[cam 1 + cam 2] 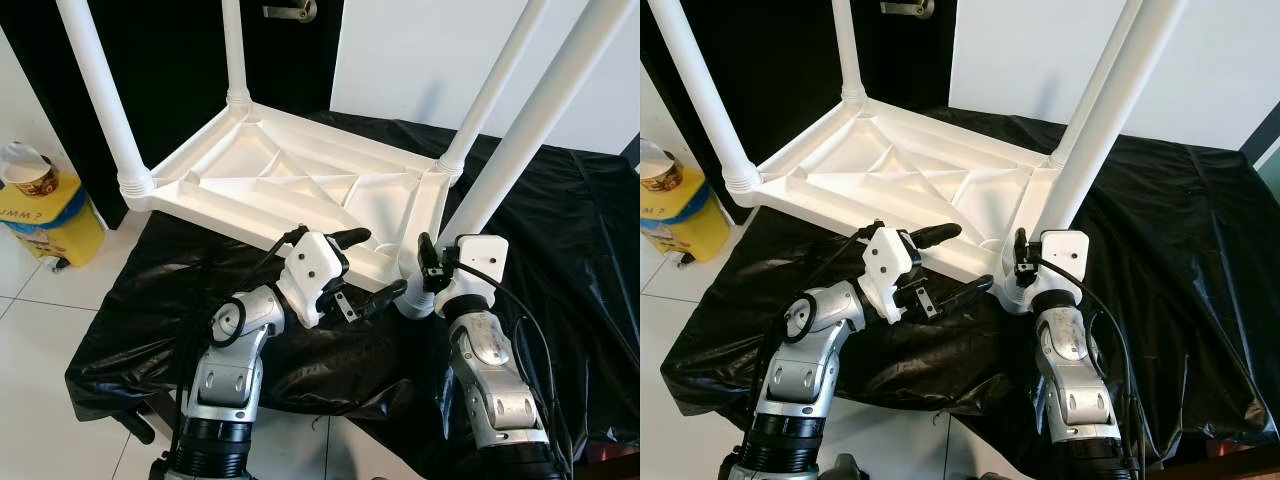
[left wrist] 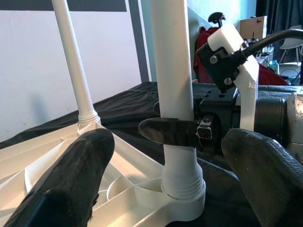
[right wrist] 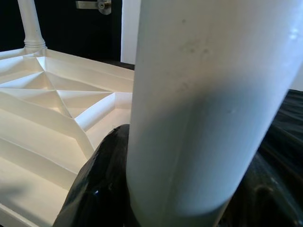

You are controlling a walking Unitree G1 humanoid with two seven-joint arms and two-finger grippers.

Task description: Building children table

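Left eye view: white table top (image 1: 300, 185) lies upside down on black sheet (image 1: 560, 250) over a low surface, ribbed underside up, four legs up.
Near leg (image 1: 535, 125): seated in the near right corner socket (image 1: 425, 200), long axis rising steeply, leaning slightly up-right in frame.
Right gripper (image 1: 420, 285): fingers pressed around the near leg just above its threaded base.
Left gripper (image 1: 365, 270): fingers spread, holding nothing, beside the table top's near rim, aimed at the same leg.
Step, judged: tightening the last leg into its socket.
How to do well: keep leg in line with socket, twist about its own axis, no side push, else thread may cross; left gripper could brace the rim.
Other legs: three upright at the remaining corners.
Floor, left: yellow bin (image 1: 45, 215).
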